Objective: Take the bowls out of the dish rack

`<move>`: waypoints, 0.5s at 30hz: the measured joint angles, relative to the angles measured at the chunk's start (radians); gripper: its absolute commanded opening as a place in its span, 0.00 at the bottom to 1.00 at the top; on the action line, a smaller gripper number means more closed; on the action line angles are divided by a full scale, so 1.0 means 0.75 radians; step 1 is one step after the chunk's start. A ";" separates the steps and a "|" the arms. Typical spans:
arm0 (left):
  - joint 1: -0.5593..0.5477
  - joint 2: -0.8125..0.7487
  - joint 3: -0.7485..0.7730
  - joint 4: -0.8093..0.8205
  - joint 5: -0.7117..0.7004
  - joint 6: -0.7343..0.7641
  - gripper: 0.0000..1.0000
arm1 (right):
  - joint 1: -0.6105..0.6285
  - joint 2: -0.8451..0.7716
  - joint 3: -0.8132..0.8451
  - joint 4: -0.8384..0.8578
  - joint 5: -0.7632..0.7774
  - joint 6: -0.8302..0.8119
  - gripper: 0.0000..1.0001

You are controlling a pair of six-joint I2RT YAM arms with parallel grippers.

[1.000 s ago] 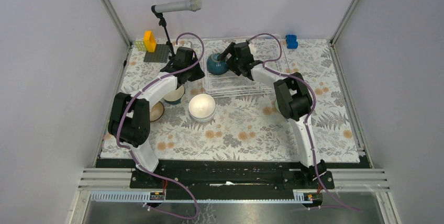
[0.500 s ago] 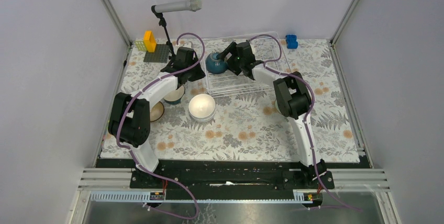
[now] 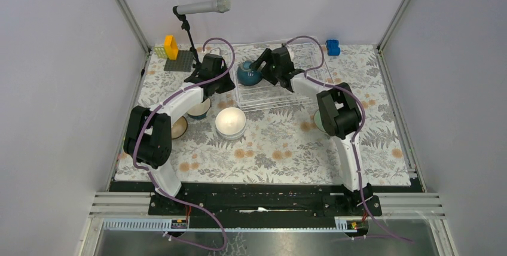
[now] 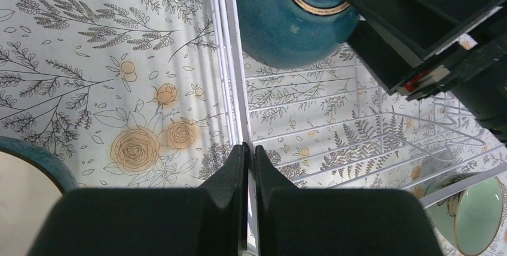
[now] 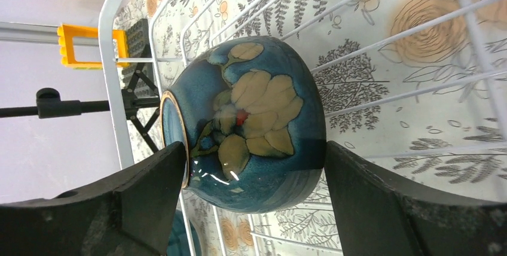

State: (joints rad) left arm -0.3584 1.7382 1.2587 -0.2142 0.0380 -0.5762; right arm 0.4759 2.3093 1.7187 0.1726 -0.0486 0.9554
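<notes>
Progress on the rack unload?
Nearly done. Already on the table: white bowl, brown bowl, teal-rimmed bowl, mint bowl. In hand: right gripper clamps a blue bowl, the only one seen in the dish rack; left gripper pinches the rack's rim. Left: lift that bowl out and set it down.

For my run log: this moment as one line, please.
left gripper: shut on dish rack edge | right gripper: shut on teal-blue bowl, inside rack | white bowl on table
</notes>
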 measured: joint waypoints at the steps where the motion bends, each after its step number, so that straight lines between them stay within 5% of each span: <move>1: -0.001 0.000 0.002 -0.004 -0.002 0.001 0.02 | 0.000 -0.015 -0.006 -0.011 0.011 -0.028 0.70; 15: -0.009 0.000 0.004 -0.009 -0.025 0.006 0.03 | 0.001 -0.141 -0.046 -0.078 0.077 -0.400 0.53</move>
State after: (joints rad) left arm -0.3649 1.7382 1.2617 -0.2211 0.0193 -0.5716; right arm 0.4767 2.2032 1.6844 0.1139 0.0090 0.6552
